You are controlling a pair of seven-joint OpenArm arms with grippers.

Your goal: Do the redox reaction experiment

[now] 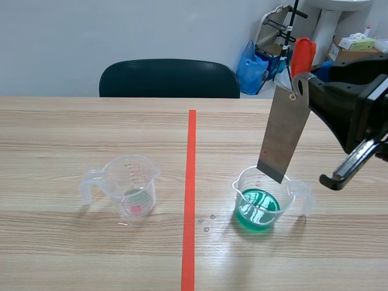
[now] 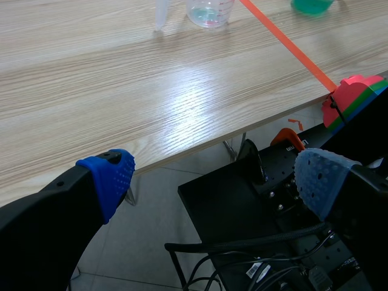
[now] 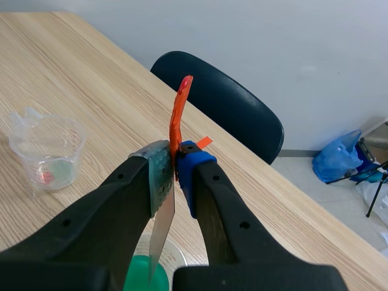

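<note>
A thin grey metal sheet (image 1: pixel 282 136) with a red handle (image 1: pixel 302 56) hangs tilted from my right gripper (image 1: pixel 305 83), which is shut on its upper end. Its lower edge sits at the rim of a clear beaker (image 1: pixel 262 200) holding green liquid. In the right wrist view the sheet (image 3: pixel 160 227) is pinched in the right gripper (image 3: pixel 176 176) and points down at the green beaker (image 3: pixel 142 276). A second clear beaker (image 1: pixel 129 188) with a little pale liquid stands left of the tape. My left gripper (image 2: pixel 215 176) is open, off the table's near edge, far from that beaker (image 2: pixel 210 11).
An orange-red tape line (image 1: pixel 190 194) runs down the table's middle, with a few droplets (image 1: pixel 207 223) beside it. A dark chair (image 1: pixel 170 79) stands behind the far edge, and a blue bag (image 1: pixel 251 66) and boxes lie beyond. Black equipment (image 2: pixel 267 200) sits below the table's near edge.
</note>
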